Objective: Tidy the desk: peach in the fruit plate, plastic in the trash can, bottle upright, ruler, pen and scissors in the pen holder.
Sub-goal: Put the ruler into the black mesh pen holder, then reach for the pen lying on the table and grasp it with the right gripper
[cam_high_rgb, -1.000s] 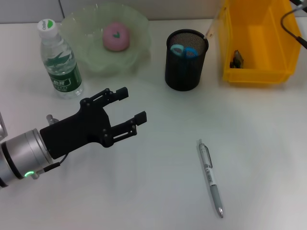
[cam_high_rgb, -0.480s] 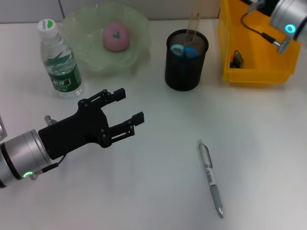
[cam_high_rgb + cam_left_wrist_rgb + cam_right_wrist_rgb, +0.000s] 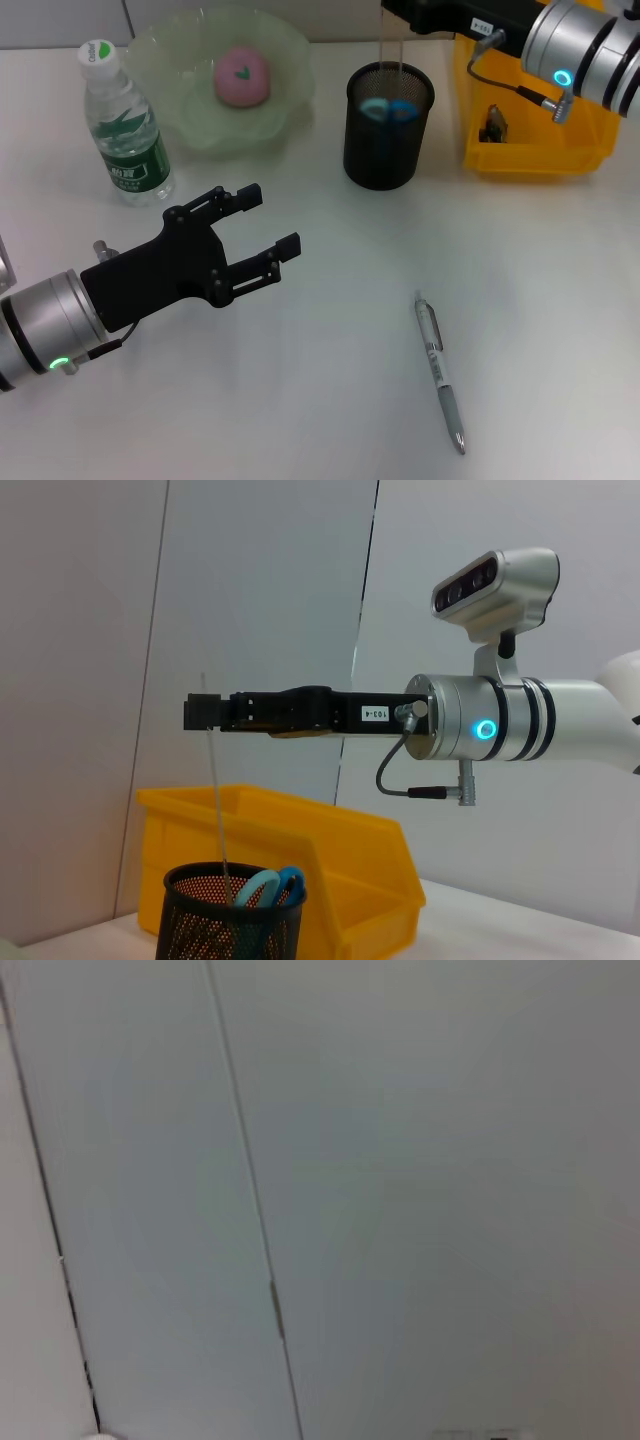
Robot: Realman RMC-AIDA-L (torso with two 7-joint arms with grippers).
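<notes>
Right gripper (image 3: 392, 10): at the 12 o'clock edge of the head view, directly above the pen holder; fingers pinched on the upper end of the ruler. From the left wrist view the arm reaches in level, gripper (image 3: 200, 712) at its tip over the mesh cup.
Ruler (image 3: 391, 55): thin, clear, hanging close to upright from the right gripper; lower end inside the pen holder. In the left wrist view it shows as a fine vertical line (image 3: 214, 790) dropping into the cup.
Pen holder (image 3: 386, 140): black mesh cup, 1 o'clock from table centre; blue scissors (image 3: 388, 107) handles showing inside.
Left gripper (image 3: 268, 232): at 8 o'clock, hovering above bare table, fingers spread wide, holding nothing, touching nothing.
Pen (image 3: 440, 372): lying flat on the table (image 3: 560, 330) at 5 o'clock, well apart from both grippers.
Peach (image 3: 242, 77): pink, resting in the green fruit plate (image 3: 290, 50) at 11 o'clock.
Bottle (image 3: 124, 125): upright, at 10 o'clock, just beside the plate.
Trash can (image 3: 470, 110): yellow bin at 2 o'clock, a small dark scrap inside; what it is, cannot tell.
Right wrist view: only a pale panelled wall.
</notes>
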